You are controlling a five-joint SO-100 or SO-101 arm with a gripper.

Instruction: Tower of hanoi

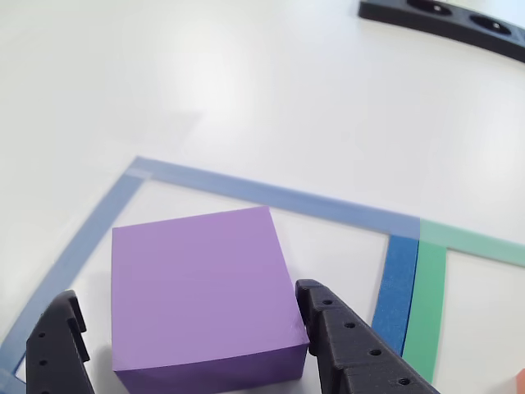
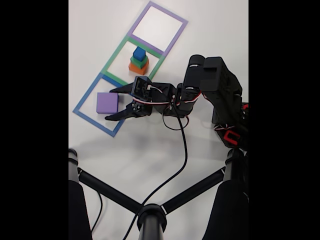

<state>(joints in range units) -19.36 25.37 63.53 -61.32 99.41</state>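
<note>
The largest purple block (image 1: 197, 287) lies flat inside the blue tape square (image 1: 90, 234). My gripper (image 1: 184, 291) is open, with one black finger (image 1: 57, 345) a small gap away to the block's left and the other up against its right side. The fixed view shows the same: the gripper (image 2: 109, 105) straddles the purple block (image 2: 102, 102) from the right. In the green tape square (image 2: 116, 59) stands a stack: the salmon-orange block (image 2: 138, 68) at the bottom, the green block (image 2: 139, 61) on it, and the small blue cube (image 2: 139, 53) on top.
A purple tape square (image 2: 167, 12) lies beyond the green one with nothing inside. A black stand with spreading legs (image 2: 150, 215) and a cable (image 2: 182, 150) occupy the near table. A black curved part (image 1: 443, 20) lies at the far right edge.
</note>
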